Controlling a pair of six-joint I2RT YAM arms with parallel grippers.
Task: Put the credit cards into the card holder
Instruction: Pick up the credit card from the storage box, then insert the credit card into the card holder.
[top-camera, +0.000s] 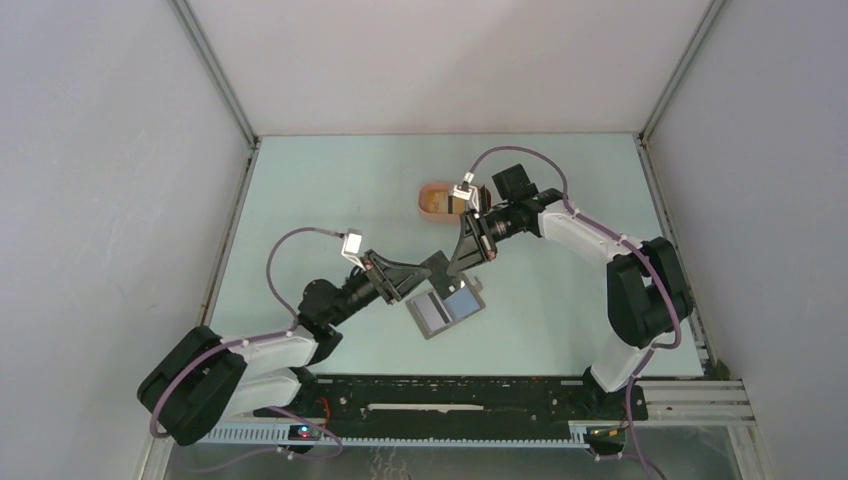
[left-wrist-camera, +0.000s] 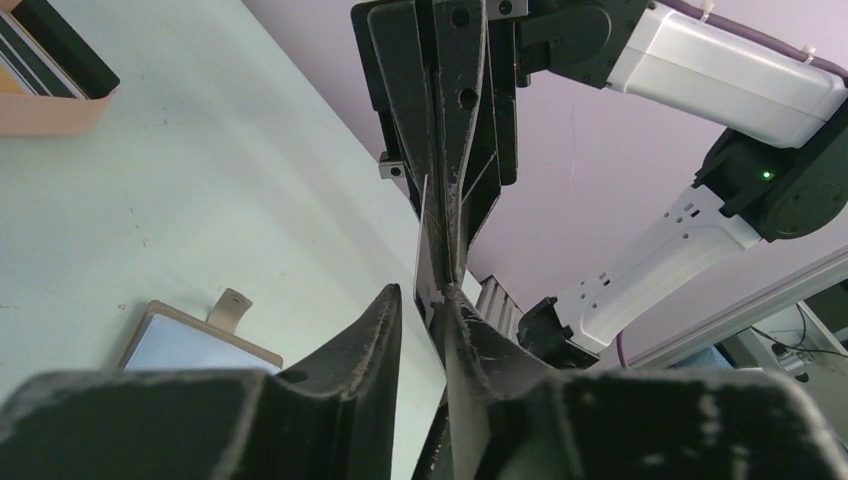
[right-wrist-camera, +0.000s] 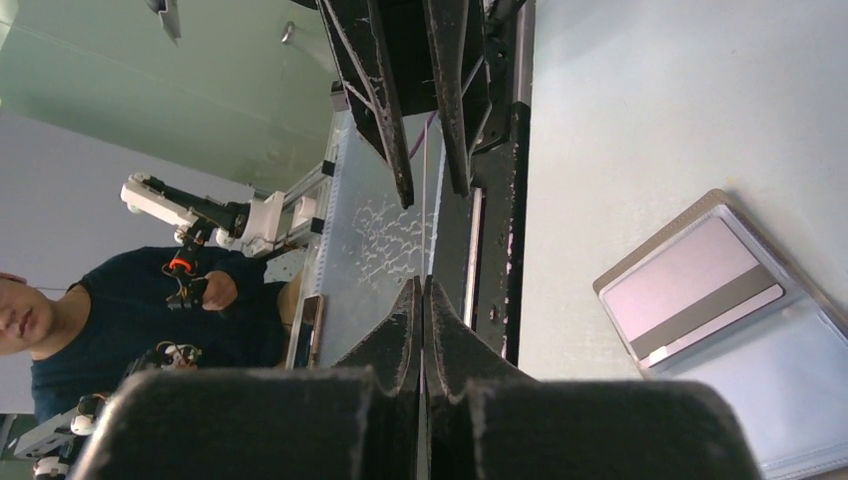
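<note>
We take the card holder (top-camera: 447, 308) as our mark and list from left to right.

- Left arm (top-camera: 250, 355): it stretches in from the near left of the card holder towards its far edge.
- Left hand (left-wrist-camera: 425, 300): it is over the far edge of the card holder. Its fingers (left-wrist-camera: 375, 330) stand apart, one on each side of the dark card (left-wrist-camera: 433, 262). We see a gap beside the card, so the hand is not clamped on it.
- Tray (left-wrist-camera: 50, 112): pink, on the table (top-camera: 330, 200) beyond the card holder's far edge and apart from it. More cards (left-wrist-camera: 22, 55) lie in it, one of them dark-striped and one orange-yellow.
- Card holder: grey, lying open and flat on the table, with a small tab (left-wrist-camera: 232, 303) sticking out from one edge.
- Grey-striped card (right-wrist-camera: 695, 290): it sits in the left half of the card holder. The right half shows a pale blue clear pocket (right-wrist-camera: 800, 380).
- Dark card: held thin edge on between the two hands, over the far edge of the card holder. It is not yet in the holder.
- Right hand (right-wrist-camera: 424, 288): it meets the left hand over the card holder's far edge. Its fingers are pressed together on the dark card.
- Right arm (top-camera: 600, 240): it comes in from the far right of the card holder.
</note>
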